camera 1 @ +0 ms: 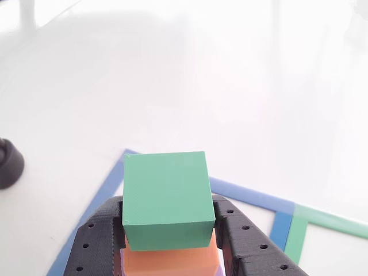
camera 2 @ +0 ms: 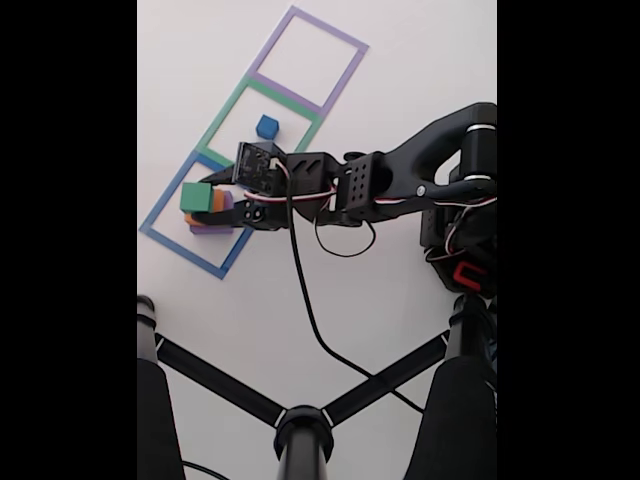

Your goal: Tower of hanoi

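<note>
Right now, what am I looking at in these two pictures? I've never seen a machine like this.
It is a small black robot arm on a white table. The fixed view looks down at the whole scene; the other view is taken from just behind the claw.

On the table are three taped square outlines in a row: blue, green, purple. In the blue outline stands a stack of blocks: purple block at the bottom, orange block above it, green block on top. A small blue cube sits alone in the green outline.

The claw has a finger on either side of the green block. Whether it is squeezing is hard to tell.
</note>
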`<state>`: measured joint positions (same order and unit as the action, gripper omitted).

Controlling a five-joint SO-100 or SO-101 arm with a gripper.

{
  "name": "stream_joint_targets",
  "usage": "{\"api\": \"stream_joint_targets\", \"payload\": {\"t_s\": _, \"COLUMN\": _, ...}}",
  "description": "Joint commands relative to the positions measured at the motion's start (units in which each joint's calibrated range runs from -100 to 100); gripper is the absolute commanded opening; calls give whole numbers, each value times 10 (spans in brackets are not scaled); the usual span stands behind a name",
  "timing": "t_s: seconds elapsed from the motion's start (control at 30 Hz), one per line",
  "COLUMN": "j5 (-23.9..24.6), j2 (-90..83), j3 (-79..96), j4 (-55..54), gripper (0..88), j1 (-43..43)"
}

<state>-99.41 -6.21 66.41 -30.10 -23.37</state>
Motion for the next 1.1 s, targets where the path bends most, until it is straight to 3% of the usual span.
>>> {"api": "stream_joint_targets", "payload": {"t_s": 0.0, "j5": -6, "j2": -4, "j3": -22, "j4": -20, "gripper": 71, "j1": 0}}
{"api": "stream_joint_targets", "payload": {"t_s": 0.63, "j5": -6, "j2": 14, "j3": -13, "j4": -30, "gripper": 76, "j1": 7}}
{"api": "stream_joint_targets", "payload": {"t_s": 1.07, "j5": -6, "j2": 32, "j3": -1, "j4": -58, "gripper": 172, "j1": 15}}
